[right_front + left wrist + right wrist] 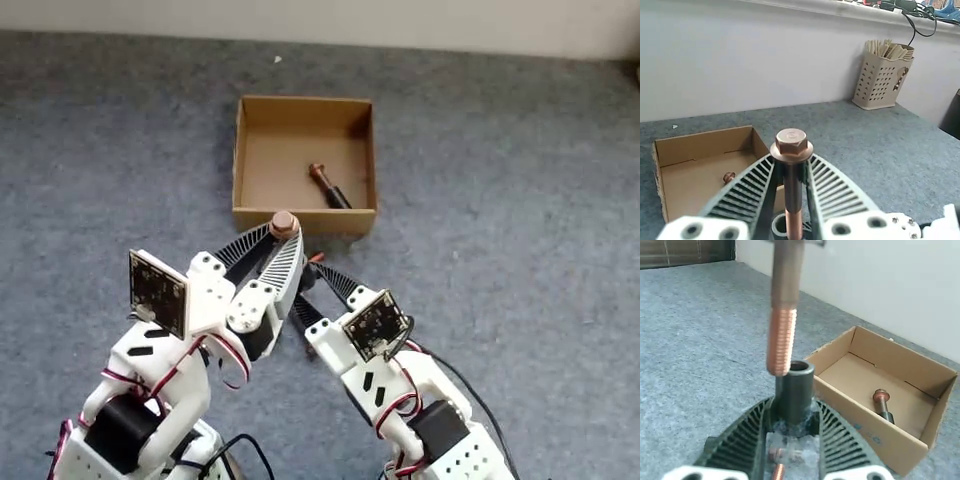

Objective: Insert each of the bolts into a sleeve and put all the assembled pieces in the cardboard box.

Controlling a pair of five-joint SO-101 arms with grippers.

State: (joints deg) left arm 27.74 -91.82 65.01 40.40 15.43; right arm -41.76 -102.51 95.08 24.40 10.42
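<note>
In the right wrist view's lower middle, the right gripper is clamped on a dark sleeve that stands upright, mouth up. A copper bolt hangs vertical above it, threaded tip down at the sleeve's rim. The left gripper pinches the bolt's shank under the head. Farther off, at right of centre on the grey counter, the cardboard box holds one assembled piece lying flat.

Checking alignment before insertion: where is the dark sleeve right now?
The sleeve stands upright in the right gripper, just outside the near wall of the cardboard box, close under the threaded tip of the bolt held by the left gripper.
</note>
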